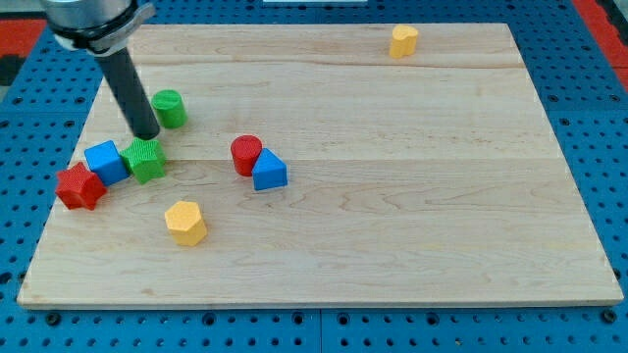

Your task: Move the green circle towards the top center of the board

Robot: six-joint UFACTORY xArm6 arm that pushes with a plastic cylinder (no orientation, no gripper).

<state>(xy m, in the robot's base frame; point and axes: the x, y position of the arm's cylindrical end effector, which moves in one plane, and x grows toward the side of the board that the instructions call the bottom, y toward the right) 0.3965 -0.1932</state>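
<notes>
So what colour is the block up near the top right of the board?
Yellow. The yellow block shows clearly in the camera view, alone near the board's top edge.

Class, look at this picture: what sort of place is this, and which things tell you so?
Probably a robotics lab bench: a wooden board on blue perforated matting, and my tip beside the green circle.

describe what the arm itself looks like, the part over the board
It ends in a straight, smooth dark rod, near black with a faint sheen, round in section. My tip is plain and blunt. At the view's top the rod enters a wider grey and black cylindrical mount. No cables, markings or labels show.
</notes>
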